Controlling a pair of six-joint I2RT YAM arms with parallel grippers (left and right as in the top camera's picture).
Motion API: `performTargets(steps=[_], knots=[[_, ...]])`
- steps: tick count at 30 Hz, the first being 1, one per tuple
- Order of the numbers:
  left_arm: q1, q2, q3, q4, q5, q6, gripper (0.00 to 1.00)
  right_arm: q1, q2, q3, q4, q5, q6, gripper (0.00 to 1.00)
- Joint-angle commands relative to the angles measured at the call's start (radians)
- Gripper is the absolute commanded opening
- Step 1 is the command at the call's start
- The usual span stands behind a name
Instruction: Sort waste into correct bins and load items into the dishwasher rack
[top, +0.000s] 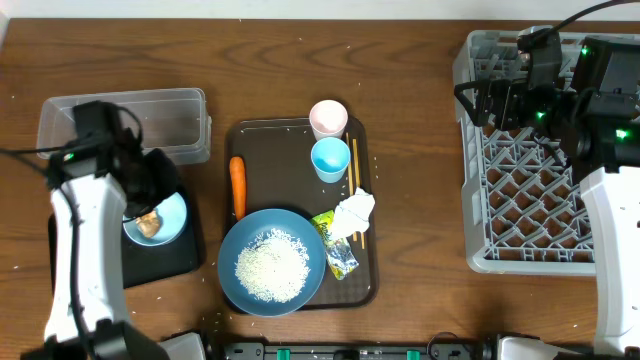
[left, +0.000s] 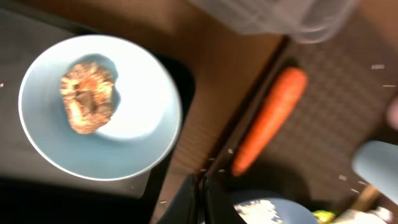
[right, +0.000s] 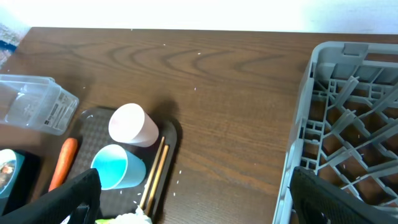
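Wooden table (top: 400, 80): brown lump (left: 87, 96) in pale-blue bowl (left: 146, 121)

White arms (top: 78, 260), black joints (top: 97, 125), green lights (top: 620, 135)

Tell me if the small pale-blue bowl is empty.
Not empty. In the left wrist and overhead views, a small brown food lump lies inside the small pale-blue bowl, which sits on the black tray.

orange carrot (top: 238, 187), pink cup (top: 328, 117)
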Motion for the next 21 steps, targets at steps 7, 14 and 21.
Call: performTargets(steps=[7,14,21], knots=[[0.228,-0.016,0.012,-0.01,0.294,0.205,0.06,0.008,0.009,0.021,-0.002,-0.003,0.025,0.9],[0.268,0.009,-0.006,-0.059,0.195,0.242,0.26,0.008,0.009,0.021,-0.001,-0.003,0.025,0.9],[0.27,0.01,-0.042,-0.058,0.039,0.193,0.58,0.008,0.009,0.021,-0.002,-0.003,0.042,0.9]])
